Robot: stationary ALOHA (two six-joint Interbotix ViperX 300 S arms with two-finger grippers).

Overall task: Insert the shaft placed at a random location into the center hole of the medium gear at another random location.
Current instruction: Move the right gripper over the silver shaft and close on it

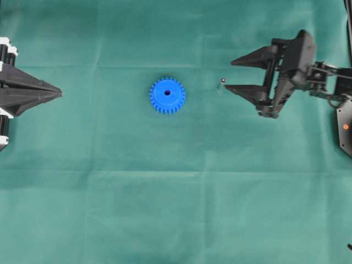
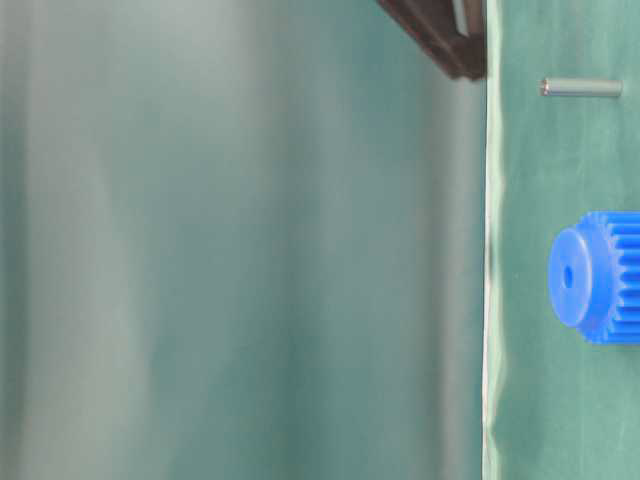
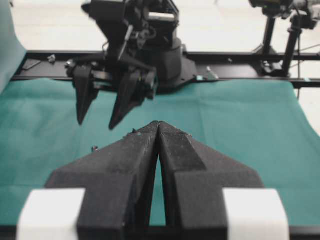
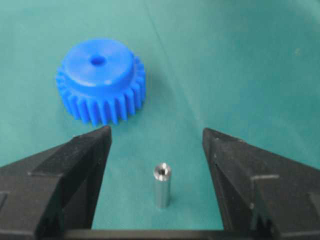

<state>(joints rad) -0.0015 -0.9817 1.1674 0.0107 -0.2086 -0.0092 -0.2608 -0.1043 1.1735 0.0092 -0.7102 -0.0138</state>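
Observation:
The medium gear (image 1: 167,95), bright blue, lies flat on the green cloth with its center hole (image 1: 167,92) facing up and nothing in it. In the right wrist view the gear (image 4: 100,80) and hole (image 4: 98,60) lie ahead of the fingers. The shaft (image 1: 221,82), a small silvery pin, stands upright on the cloth to the gear's right. My right gripper (image 1: 229,75) is open; the shaft (image 4: 162,185) stands just ahead of its spread fingers and touches neither. My left gripper (image 1: 59,91) is shut and holds nothing, far left of the gear; its tips (image 3: 158,123) meet.
Green cloth (image 1: 176,209) covers the table. In the left wrist view the right arm's base (image 3: 150,45) and a black frame rail (image 3: 240,57) stand at the far edge. At table level the shaft (image 2: 580,87) and gear (image 2: 600,275) show sideways.

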